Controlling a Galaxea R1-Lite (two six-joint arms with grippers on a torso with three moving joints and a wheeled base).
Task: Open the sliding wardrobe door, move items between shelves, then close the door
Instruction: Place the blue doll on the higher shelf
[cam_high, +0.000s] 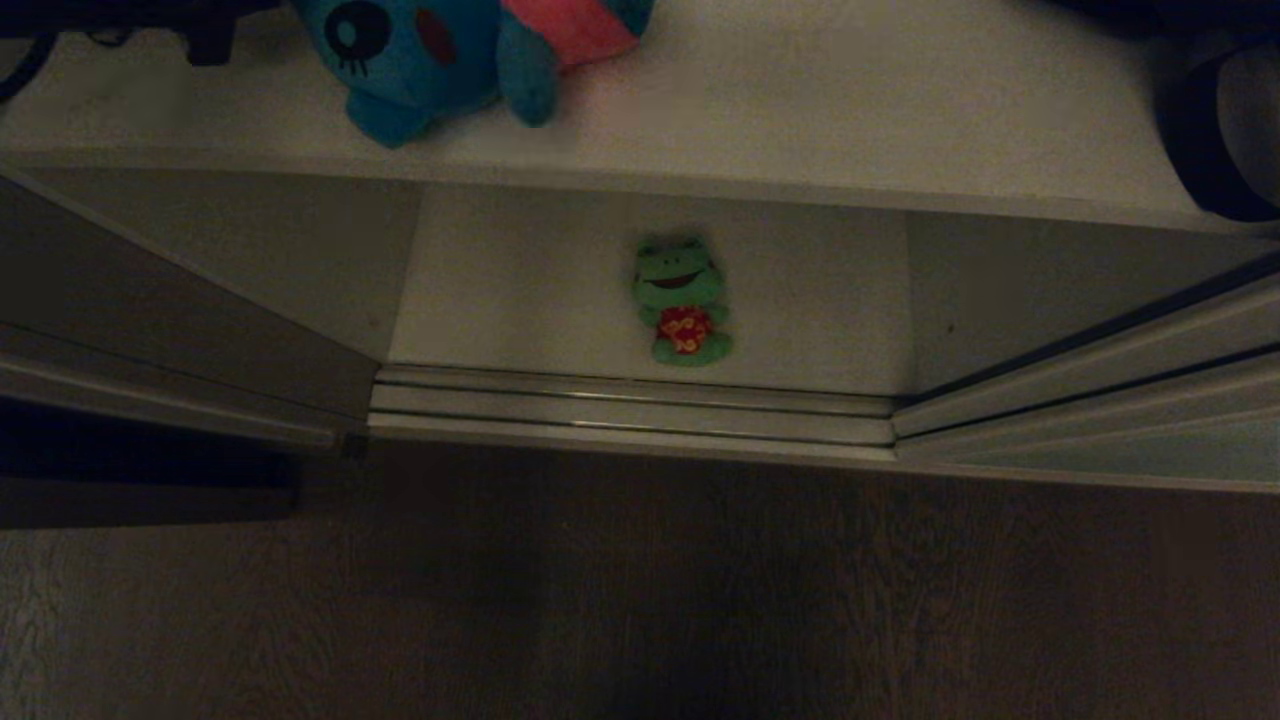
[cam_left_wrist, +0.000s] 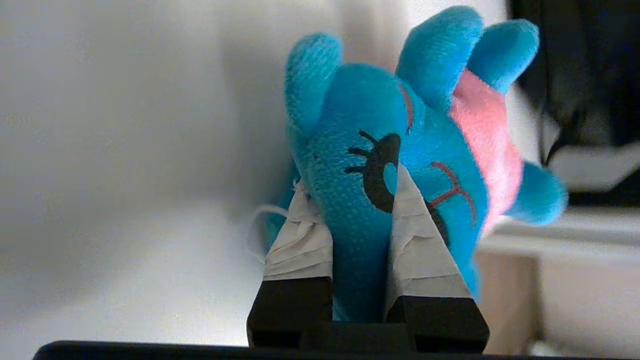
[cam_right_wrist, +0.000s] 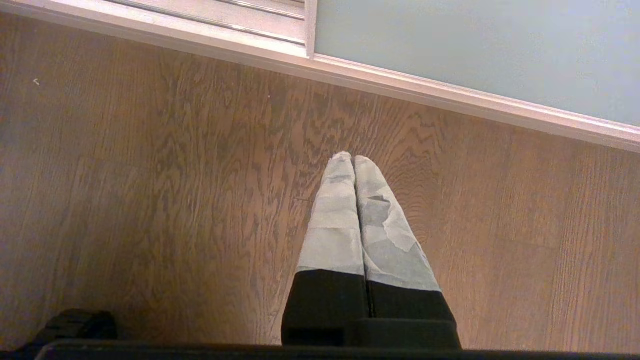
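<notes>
door: the sliding wardrobe door (cam_right_wrist: 475, 55) is pushed aside, so the wardrobe stands open; in the head view the floor rail (cam_high: 630, 405) is bare across the opening.
step in hand: i judge it is the moving of items between shelves, with the door part done and the closing not yet done.
left gripper: the left gripper (cam_left_wrist: 350, 200) pinches the teal-blue toy (cam_left_wrist: 400, 135) at its head, one taped finger on each side of the plush.
teal-blue toy: in the head view it is on the upper shelf (cam_high: 800, 100), near the front edge; i cannot tell if it rests on the board or is just lifted.
green toy: the green toy (cam_high: 682, 300) lies flat on the lower shelf (cam_high: 500, 290), close to the rail, well apart from the blue one.
right gripper: the right gripper (cam_right_wrist: 354, 162) hangs over the wooden floor (cam_right_wrist: 150, 200) with its fingers pressed together, holding nothing.
next move: probably to leave the blue toy on the upper shelf and let go of it; the grip on soft plush must stay firm until then.
</notes>
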